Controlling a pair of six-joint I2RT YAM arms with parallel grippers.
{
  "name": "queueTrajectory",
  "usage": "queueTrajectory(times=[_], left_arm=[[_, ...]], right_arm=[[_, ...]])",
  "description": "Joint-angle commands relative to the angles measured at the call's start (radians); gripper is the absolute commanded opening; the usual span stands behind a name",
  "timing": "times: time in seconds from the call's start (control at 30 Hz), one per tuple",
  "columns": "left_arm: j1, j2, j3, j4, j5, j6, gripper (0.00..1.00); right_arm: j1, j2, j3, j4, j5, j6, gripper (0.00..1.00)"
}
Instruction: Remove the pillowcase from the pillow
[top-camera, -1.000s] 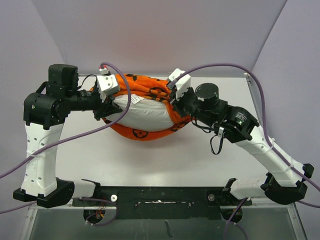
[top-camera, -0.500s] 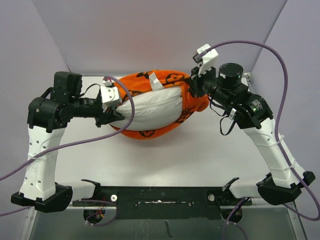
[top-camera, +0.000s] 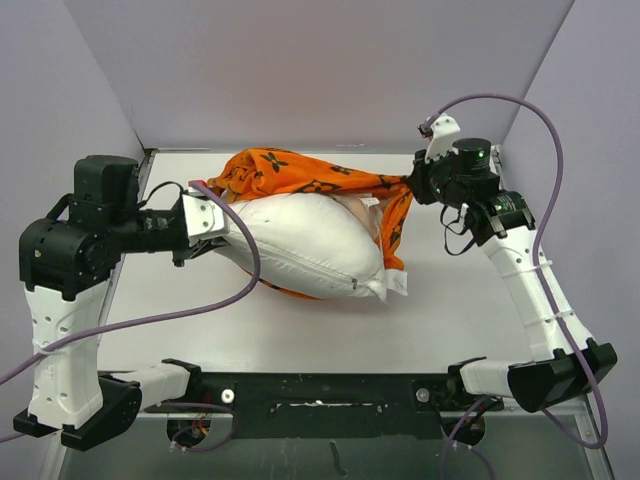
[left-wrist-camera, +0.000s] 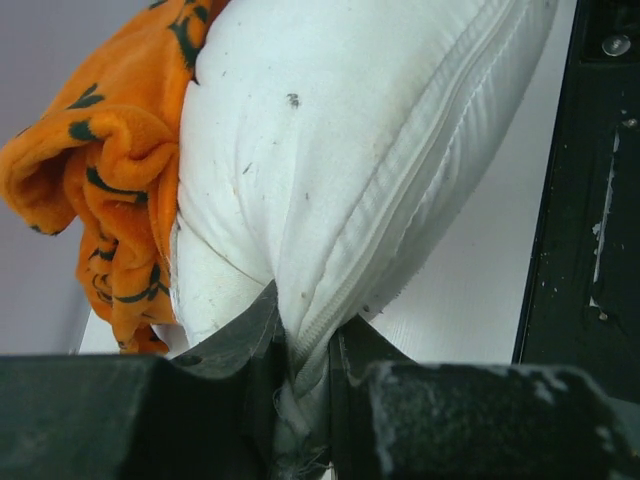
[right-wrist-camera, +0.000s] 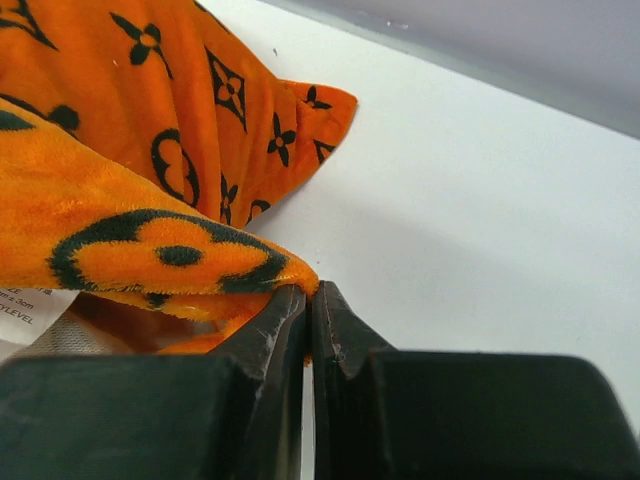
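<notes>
In the middle of the top view, the left end effector (left-wrist-camera: 305, 352) pinches the seamed corner of the white pillow (top-camera: 300, 240) to anchor it over the table (top-camera: 450, 300), while the right end effector (right-wrist-camera: 310, 300), at the upper right, is clamped on the edge of the orange pillowcase (top-camera: 290, 172) and holds it taut so it can slide off.

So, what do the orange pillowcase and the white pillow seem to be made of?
The pillowcase looks like plush fleece or velour, matte: a fuzzy nap shows in the right wrist view. The pillow seems plain woven cloth, perhaps cotton, matte and slightly speckled, with a stitched seam and frayed threads; its filling is hidden.
</notes>
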Motion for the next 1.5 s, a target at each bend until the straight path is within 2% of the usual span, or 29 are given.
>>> queueTrajectory(times=[0.0,0.17,0.23,0.27,0.3,0.33,0.4,0.47,0.57,0.67,0.83,0.97,1.1,1.17,1.27,1.33,1.47], left_arm=[[0.013,-0.024,0.088,0.089,-0.107,-0.132,0.00],[0.012,-0.001,0.111,0.308,-0.081,-0.355,0.00],[0.012,0.034,0.140,0.389,-0.073,-0.471,0.00],[0.012,0.052,0.158,0.430,-0.072,-0.529,0.00],[0.012,0.073,0.181,0.471,-0.076,-0.582,0.00],[0.012,0.096,0.210,0.511,-0.087,-0.633,0.00],[0.012,0.155,0.297,0.578,-0.131,-0.715,0.00],[0.013,0.224,0.409,0.610,-0.203,-0.772,0.00],[0.012,0.287,0.508,0.667,-0.299,-0.807,0.00],[0.012,0.286,0.477,0.763,-0.401,-0.814,0.00],[0.013,0.278,0.446,0.825,-0.438,-0.864,0.00],[0.012,0.279,0.446,0.823,-0.426,-0.914,0.00],[0.013,0.285,0.450,0.854,-0.466,-0.946,0.00],[0.013,0.289,0.450,0.885,-0.489,-0.967,0.00],[0.013,0.297,0.457,0.921,-0.514,-0.986,0.00],[0.012,0.306,0.469,0.921,-0.525,-0.993,0.00],[0.012,0.290,0.421,0.959,-0.577,-0.986,0.00]], right_arm=[[-0.088,-0.064,-0.101,0.108,0.171,0.000,0.00],[-0.048,-0.096,-0.208,0.146,0.022,0.043,0.00],[-0.004,-0.096,-0.202,0.139,-0.061,0.037,0.00],[0.022,-0.084,-0.175,0.117,-0.065,0.030,0.03],[0.047,-0.072,-0.140,0.094,-0.061,0.022,0.08],[0.067,-0.059,-0.103,0.073,-0.056,0.017,0.19],[0.085,-0.041,-0.014,0.046,-0.052,0.022,0.48],[0.086,-0.042,0.063,0.050,-0.059,0.028,0.65],[0.085,-0.051,0.180,0.063,-0.066,0.024,0.76],[0.070,-0.071,0.276,0.067,-0.081,0.033,0.85],[0.068,-0.117,0.295,0.080,-0.140,0.030,0.92],[0.067,-0.175,0.211,0.129,-0.140,0.024,0.92],[0.106,-0.194,0.144,0.184,-0.268,0.025,0.90],[0.203,-0.183,0.122,0.187,-0.261,-0.035,0.90],[0.445,-0.160,0.082,0.207,-0.096,-0.206,0.92],[0.572,-0.106,0.116,0.183,-0.005,-0.310,0.93],[0.720,0.010,0.181,0.169,0.150,-0.451,0.93]])
